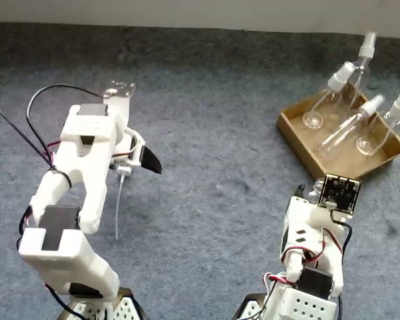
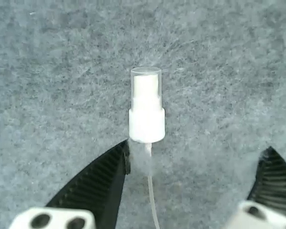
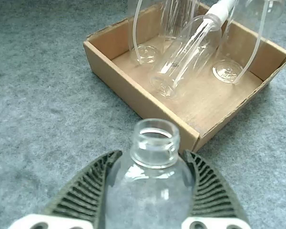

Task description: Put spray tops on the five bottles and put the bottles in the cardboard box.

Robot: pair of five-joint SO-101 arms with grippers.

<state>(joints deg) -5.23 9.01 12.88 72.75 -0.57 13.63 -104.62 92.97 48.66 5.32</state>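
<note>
A white spray top (image 2: 147, 109) with a clear cap lies flat on the grey carpet, its thin dip tube (image 1: 118, 207) trailing toward the arm's base. My left gripper (image 2: 190, 167) hangs open over it, one black finger (image 2: 102, 183) beside the tube and the other well apart from it. My right gripper (image 3: 152, 155) is shut on a clear bottle (image 3: 150, 191) whose threaded neck (image 3: 155, 138) is bare and points at the cardboard box (image 3: 133, 90). Several capped clear bottles (image 1: 340, 127) lie in the box (image 1: 290, 127) at the far right.
Grey carpet covers the whole table. The left arm (image 1: 87, 167) stands over the left half and the right arm (image 1: 313, 247) sits at the near right, just short of the box's near corner. Open carpet lies between the arms.
</note>
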